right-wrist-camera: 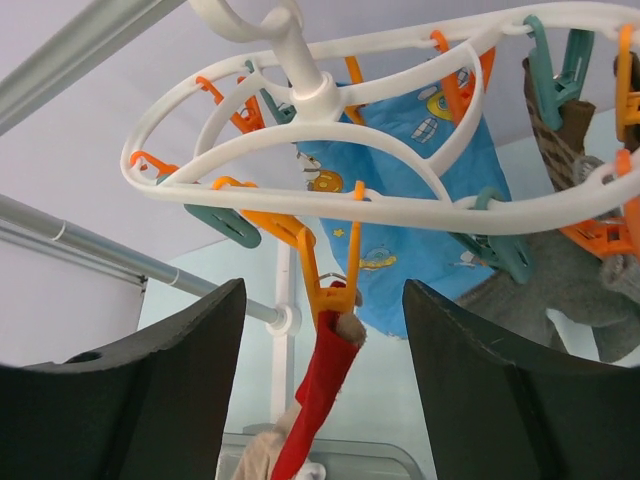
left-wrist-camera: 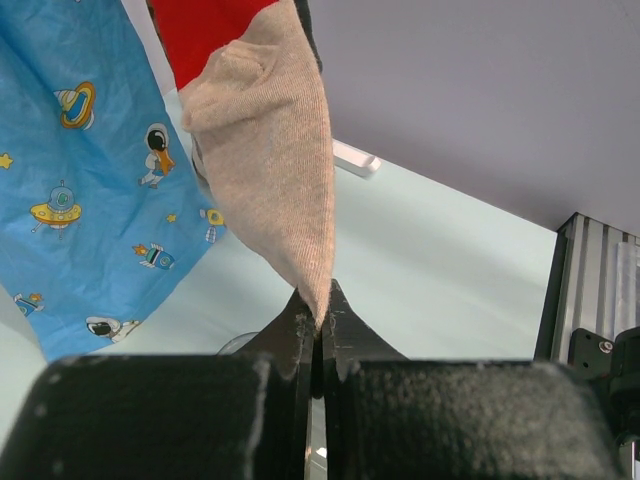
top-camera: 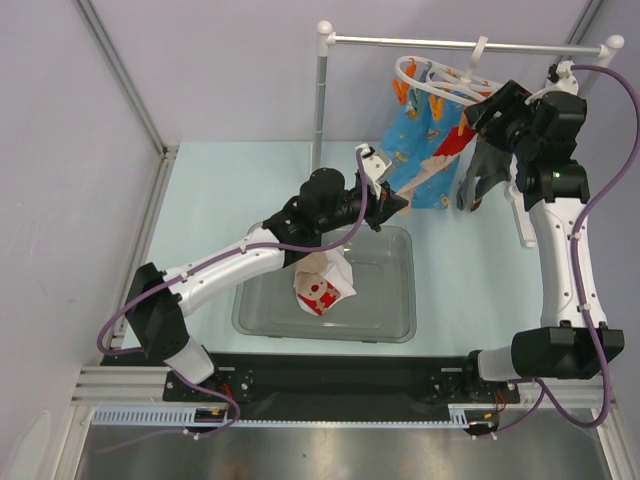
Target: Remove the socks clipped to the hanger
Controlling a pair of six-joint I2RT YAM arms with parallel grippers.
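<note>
Setting: pale green tabletop (top-camera: 200,200) with lavender walls around it; a rail stand (top-camera: 320,100) rises on the far side.
Hanger: the white oval hanger (right-wrist-camera: 330,95) hooks over the rail, just above the right fingers (right-wrist-camera: 480,380), with orange and teal pegs dangling from its ring.
Left fingers: the left fingers (left-wrist-camera: 345,340) are pressed together on the pointed beige tip of the beige-and-red sock (left-wrist-camera: 270,150), which stretches up and away from them.
Right fingers: spread wide and holding nothing, standing on either side of an orange peg (right-wrist-camera: 335,270) without touching it.
Clipped end: that peg bites the sock's red end, which hangs down between the right fingers.
Blue cloth: a blue cloth (left-wrist-camera: 80,170) printed with cartoons hangs to the left of the left fingers, beyond the beige sock.
Other socks: a brown striped sock (right-wrist-camera: 560,130) and a grey sock (right-wrist-camera: 560,290) hang from pegs to the right of the right fingers.
Tray: a grey tray (top-camera: 395,330) lies below the left arm, with a white-and-red sock (top-camera: 322,290) inside.
</note>
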